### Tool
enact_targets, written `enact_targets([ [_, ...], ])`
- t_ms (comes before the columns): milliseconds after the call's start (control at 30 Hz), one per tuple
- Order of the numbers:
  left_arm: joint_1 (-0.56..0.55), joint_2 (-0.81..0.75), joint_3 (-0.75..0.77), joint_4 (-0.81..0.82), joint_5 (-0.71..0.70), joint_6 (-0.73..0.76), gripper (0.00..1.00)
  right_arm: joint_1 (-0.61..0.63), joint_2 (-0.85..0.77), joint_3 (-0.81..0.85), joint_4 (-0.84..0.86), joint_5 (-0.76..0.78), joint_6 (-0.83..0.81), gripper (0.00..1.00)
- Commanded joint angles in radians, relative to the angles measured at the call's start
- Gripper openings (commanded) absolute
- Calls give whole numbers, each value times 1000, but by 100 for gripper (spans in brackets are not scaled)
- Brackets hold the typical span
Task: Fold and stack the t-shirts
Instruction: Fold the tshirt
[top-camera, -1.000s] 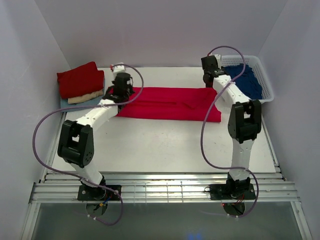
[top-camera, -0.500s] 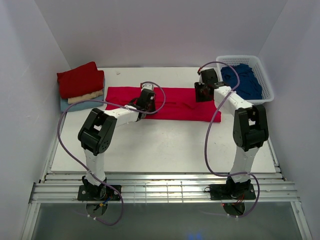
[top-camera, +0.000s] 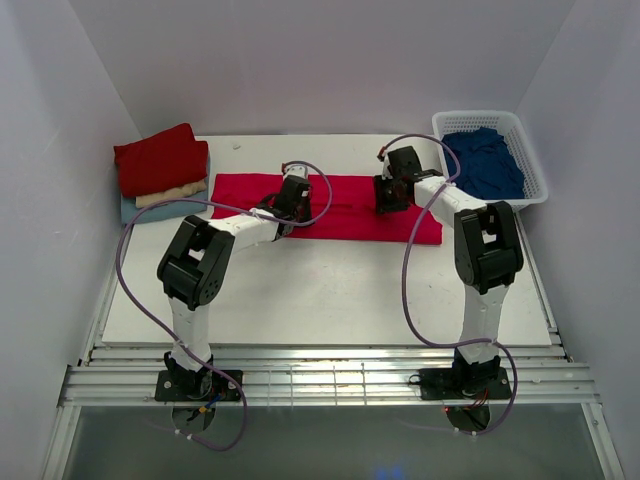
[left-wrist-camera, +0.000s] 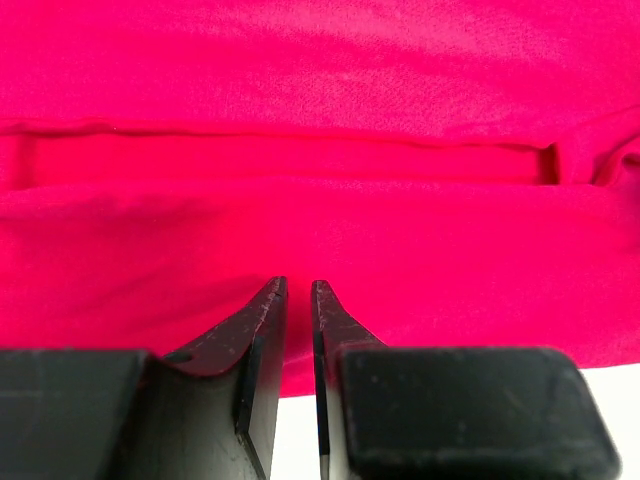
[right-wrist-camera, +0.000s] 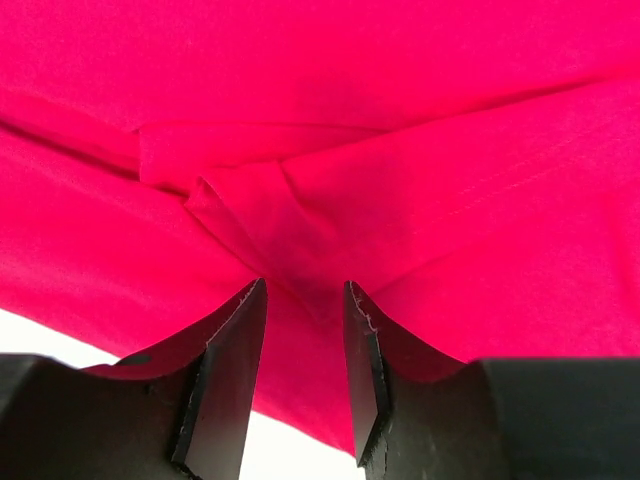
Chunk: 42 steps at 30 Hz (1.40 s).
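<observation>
A bright crimson-red t-shirt (top-camera: 345, 207) lies folded into a long strip across the back of the table. My left gripper (top-camera: 291, 197) hovers over its left-middle part. In the left wrist view the gripper (left-wrist-camera: 297, 285) has its jaws nearly closed with nothing between them, above the cloth (left-wrist-camera: 320, 100) near its front edge. My right gripper (top-camera: 388, 192) is over the shirt's right-middle part. In the right wrist view this gripper (right-wrist-camera: 305, 285) is partly open, with a small bunched fold of the cloth (right-wrist-camera: 240, 200) just ahead of the fingertips.
A folded stack stands at the back left: a darker red shirt (top-camera: 160, 158) on a cream one (top-camera: 172, 195) on a pale blue one. A white lattice basket (top-camera: 530, 150) at the back right holds navy cloth (top-camera: 485, 160). White walls close in on three sides.
My left gripper has left the shirt's left end and moved right to its middle. The shirt's left end now lies flat and further left. My right gripper has moved left and down onto the shirt.
</observation>
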Motion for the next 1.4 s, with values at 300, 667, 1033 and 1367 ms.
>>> enact_targets([
  [300, -2, -7, -36, 15, -29, 1, 27, 21, 46, 61, -4, 47, -25, 37],
  [667, -2, -22, -53, 13, -43, 1, 27, 37, 97, 142, -69, 163, -52, 22],
  [1033, -2, -33, -96, 11, -34, -14, 27, 52, 186, 359, -104, 209, -87, 8],
  [1367, -2, -30, -113, 8, -15, -25, 26, 54, 256, 472, 40, 346, -164, 22],
])
